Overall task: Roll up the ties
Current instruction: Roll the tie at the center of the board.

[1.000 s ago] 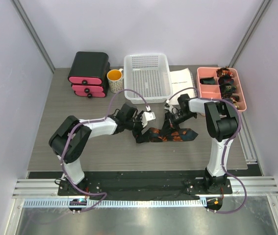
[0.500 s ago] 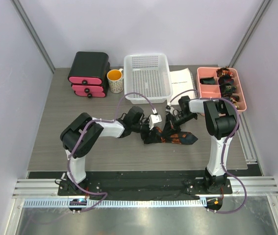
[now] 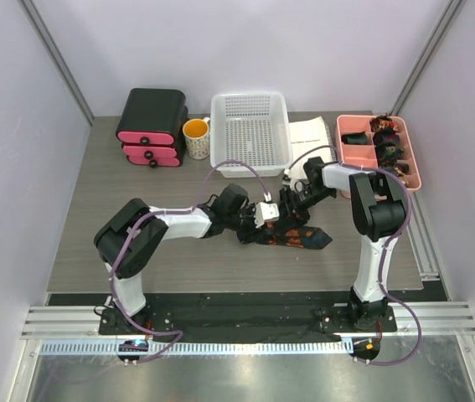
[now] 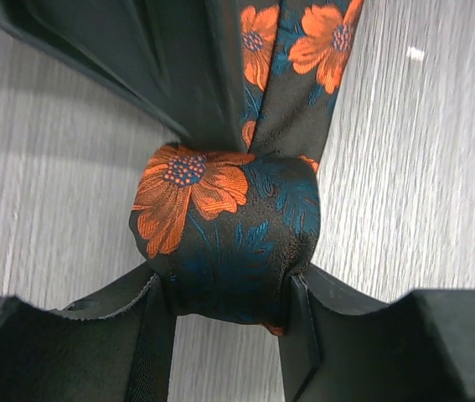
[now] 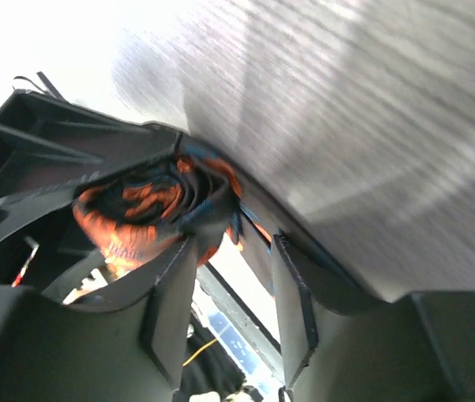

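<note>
A dark tie with orange flowers [image 3: 297, 237] lies on the table, its pointed end to the right. My left gripper [image 3: 264, 219] is shut on the rolled coil of this tie [image 4: 227, 236]; both fingers [image 4: 302, 328] press the coil's sides, and the loose strip runs away from it. My right gripper [image 3: 294, 201] sits just behind the coil [image 5: 149, 209]. Its jaws stand apart, and the coil's edge and the strip are at its fingertips [image 5: 172, 295]. Several rolled ties [image 3: 386, 141] sit in the pink tray [image 3: 356, 157] at the right.
A white basket [image 3: 251, 132] stands at the back centre, with papers [image 3: 311, 134] to its right. A yellow mug [image 3: 196, 136] and a black-and-pink drawer box [image 3: 152, 126] stand at the back left.
My left gripper has moved right along the tie, up to the right gripper. The loose stretch of tie on the table has become shorter. The right gripper has barely moved.
</note>
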### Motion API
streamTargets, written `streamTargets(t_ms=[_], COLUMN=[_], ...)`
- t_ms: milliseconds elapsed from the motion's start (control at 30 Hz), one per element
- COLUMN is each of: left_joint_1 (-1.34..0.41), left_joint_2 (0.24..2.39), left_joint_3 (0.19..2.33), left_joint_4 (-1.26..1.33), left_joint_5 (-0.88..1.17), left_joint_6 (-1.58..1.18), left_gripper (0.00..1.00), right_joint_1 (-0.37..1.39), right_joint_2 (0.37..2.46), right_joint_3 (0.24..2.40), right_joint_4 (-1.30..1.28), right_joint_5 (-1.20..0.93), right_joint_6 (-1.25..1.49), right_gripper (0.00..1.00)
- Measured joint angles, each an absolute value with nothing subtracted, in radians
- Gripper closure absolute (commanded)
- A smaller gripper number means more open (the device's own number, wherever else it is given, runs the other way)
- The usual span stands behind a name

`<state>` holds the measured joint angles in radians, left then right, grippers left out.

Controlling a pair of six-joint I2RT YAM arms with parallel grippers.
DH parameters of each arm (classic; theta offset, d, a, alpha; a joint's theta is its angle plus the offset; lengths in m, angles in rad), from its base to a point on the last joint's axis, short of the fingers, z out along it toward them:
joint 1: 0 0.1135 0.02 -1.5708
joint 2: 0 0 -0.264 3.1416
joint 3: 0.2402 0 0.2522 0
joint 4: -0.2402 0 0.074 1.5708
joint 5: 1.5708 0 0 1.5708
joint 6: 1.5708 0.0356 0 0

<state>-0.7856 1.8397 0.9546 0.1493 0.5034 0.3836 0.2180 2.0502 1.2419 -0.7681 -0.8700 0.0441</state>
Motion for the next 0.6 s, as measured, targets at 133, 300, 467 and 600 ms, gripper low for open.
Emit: streamTargets(t_ms=[133, 300, 467, 600], left_joint_1=[-0.813, -0.842, -0.855, -0.859], left_joint_2=[1.823, 1.814, 1.814, 1.819], left_joint_3=[0.951, 0.95, 0.961, 0.979], left_joint_4=[0.106, 0.091, 0.075, 0.045], left_joint_5=[0.434, 0.371, 0.344, 0.328], left_joint_6=[0.427, 0.462, 0.478, 0.484], left_gripper=[0.8, 0.8, 0.8, 0.7], right_joint_1=[0.209, 0.209, 0.251, 0.278], right_joint_2=[2.012, 1.963, 1.953, 1.953], right_joint_3=[1.245, 1.245, 1.229, 1.217], right_joint_4=[-0.796, -0.805, -0.78, -0.767], right_joint_5=[-0.85, -0.868, -0.88, -0.886], right_joint_6=[0.031, 0.039, 0.063, 0.06], right_gripper=[0.51, 0.46, 0.54, 0.89])
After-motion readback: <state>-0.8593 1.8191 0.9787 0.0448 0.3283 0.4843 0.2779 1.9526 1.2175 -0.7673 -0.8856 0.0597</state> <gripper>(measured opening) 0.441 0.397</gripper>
